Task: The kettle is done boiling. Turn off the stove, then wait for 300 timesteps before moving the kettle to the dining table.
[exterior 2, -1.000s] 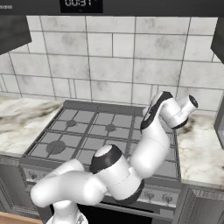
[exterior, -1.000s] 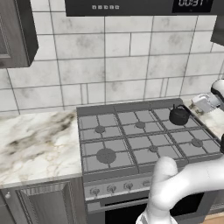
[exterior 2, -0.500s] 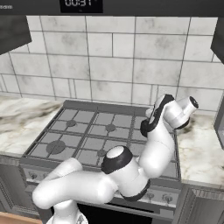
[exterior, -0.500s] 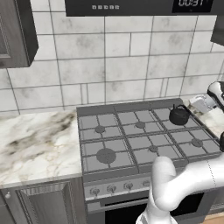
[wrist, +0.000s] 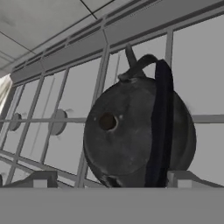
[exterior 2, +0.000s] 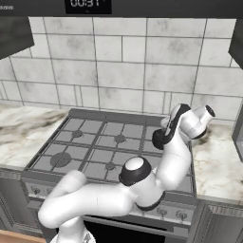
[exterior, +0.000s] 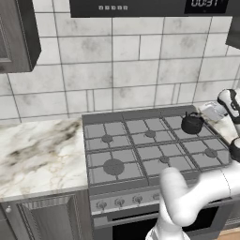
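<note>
Your gripper hangs spread wide right at the kettle, holding nothing. The kettle sits on the stove's far right burner. Close off-centre on that thin arched handle and you could tip it or shove it across the grate.

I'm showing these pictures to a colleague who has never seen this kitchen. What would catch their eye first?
Probably the big white arm curling up in front of the stove, its hand open and close to the small black kettle. The kettle sits on the back right burner, its arched handle plain in the hand view. Next, the veined marble counter left of the stove.
</note>
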You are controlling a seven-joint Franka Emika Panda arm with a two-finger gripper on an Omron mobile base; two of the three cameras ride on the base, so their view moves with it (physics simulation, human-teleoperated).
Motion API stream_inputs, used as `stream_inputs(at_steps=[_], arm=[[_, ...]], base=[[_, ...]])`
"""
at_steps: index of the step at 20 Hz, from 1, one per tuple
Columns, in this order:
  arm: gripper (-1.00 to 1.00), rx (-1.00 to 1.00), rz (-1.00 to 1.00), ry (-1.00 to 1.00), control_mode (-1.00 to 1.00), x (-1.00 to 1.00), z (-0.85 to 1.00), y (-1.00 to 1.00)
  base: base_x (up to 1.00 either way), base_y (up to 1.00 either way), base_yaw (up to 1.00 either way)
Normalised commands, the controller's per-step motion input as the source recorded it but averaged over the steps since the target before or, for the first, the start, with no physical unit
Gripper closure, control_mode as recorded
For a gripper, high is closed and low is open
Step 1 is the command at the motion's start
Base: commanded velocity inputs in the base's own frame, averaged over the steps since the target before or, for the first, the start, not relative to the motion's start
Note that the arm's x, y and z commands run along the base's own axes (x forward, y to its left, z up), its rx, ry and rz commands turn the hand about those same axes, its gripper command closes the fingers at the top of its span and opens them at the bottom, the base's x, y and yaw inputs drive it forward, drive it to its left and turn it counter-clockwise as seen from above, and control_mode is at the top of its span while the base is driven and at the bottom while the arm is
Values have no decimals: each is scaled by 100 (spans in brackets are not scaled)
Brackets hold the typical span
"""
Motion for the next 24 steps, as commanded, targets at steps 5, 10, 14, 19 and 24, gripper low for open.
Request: stream_inputs(at_steps=[5,10,14,19,24], arm=[[-100,0,0,4,-100,42,-19,-12],[-100,0,3,2,-100,26,-20,-1],[100,0,2,5,-100,19,-28,0],[100,0,0,1,-100,1,-17,0],[100,0,0,-3,-100,-15,2,17]], base=[[0,0,0],[0,0,0],[0,0,0],[0,0,0],[0,0,0]])
